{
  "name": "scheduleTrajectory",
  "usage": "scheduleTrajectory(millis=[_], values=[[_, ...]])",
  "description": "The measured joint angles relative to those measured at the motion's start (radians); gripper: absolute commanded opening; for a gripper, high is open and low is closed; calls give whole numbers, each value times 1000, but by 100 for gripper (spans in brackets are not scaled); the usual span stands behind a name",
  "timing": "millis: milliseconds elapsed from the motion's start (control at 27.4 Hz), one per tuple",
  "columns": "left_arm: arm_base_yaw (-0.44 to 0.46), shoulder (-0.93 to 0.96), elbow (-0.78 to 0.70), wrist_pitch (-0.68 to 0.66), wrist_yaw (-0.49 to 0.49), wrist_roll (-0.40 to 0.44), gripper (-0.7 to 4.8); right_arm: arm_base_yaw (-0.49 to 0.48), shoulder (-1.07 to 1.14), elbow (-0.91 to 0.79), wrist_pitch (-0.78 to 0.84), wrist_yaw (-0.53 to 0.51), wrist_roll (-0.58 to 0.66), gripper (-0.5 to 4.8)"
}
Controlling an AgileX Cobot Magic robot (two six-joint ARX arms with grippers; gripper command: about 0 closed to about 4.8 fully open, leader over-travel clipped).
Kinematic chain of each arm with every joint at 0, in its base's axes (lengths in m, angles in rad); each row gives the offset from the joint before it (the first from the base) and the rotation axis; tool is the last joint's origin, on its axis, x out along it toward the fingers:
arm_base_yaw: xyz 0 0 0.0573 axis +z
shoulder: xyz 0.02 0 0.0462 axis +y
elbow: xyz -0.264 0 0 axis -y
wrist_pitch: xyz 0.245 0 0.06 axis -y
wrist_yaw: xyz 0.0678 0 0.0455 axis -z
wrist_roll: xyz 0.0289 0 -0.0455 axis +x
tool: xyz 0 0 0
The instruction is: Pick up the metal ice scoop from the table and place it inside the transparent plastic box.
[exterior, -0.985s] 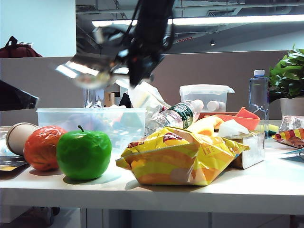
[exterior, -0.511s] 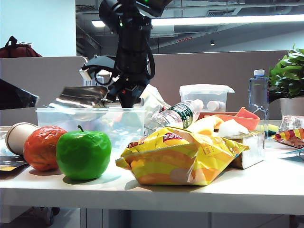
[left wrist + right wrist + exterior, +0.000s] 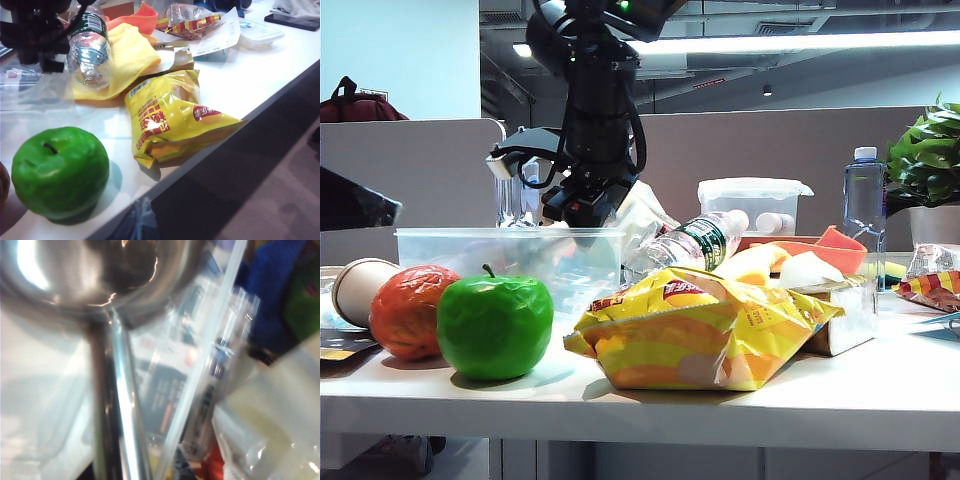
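Since the earlier frames the right arm has come down: its right gripper (image 3: 582, 212), which carried the metal ice scoop (image 3: 95, 290) high above the scene and then level with the box rim, now sits low at the far rim of the transparent plastic box (image 3: 470, 245), and the scoop no longer shows above that rim in the exterior view. In the right wrist view the scoop's bowl and straight handle run away from the camera, with the box's clear wall and rim just beside them; the scoop appears to be inside the box or at its floor, though the blur leaves contact uncertain. The jaws themselves are not visible in either view, so whether they are clamped on the handle or already parting cannot be told. The left gripper shows only its tip at the edge of the views; its wrist camera looks across the tabletop (image 3: 250, 85) at the green apple (image 3: 59, 171) and the yellow snack bag (image 3: 172, 120). Step in hand: placement of the scoop in the box. The next move calls for fully released jaws and a straight lift clear of the box rim, without dragging the handle along.
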Motion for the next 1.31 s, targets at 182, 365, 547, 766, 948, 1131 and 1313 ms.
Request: scheduleTrajectory(millis=[182,365,547,766,948,1131,1313], values=[[0,0,0,0,0,0,-5,1,-2,0,-18,9,21,163],[0,0,0,0,0,0,-5,8,-26,-3,-42,19,45,217],[0,0,0,0,0,0,-5,15,-117,0,-42,20,94,284],[0,-21,0,0,0,0,-5,8,-182,2,-65,23,139,137],[10,-52,0,0,0,0,-5,-21,-222,1,-154,-1,190,-2],[80,-68,0,-1,0,0,-5,-117,-249,2,-259,-92,322,-2],[173,-85,0,0,0,0,-5,-209,-257,0,-370,-193,401,-2]])
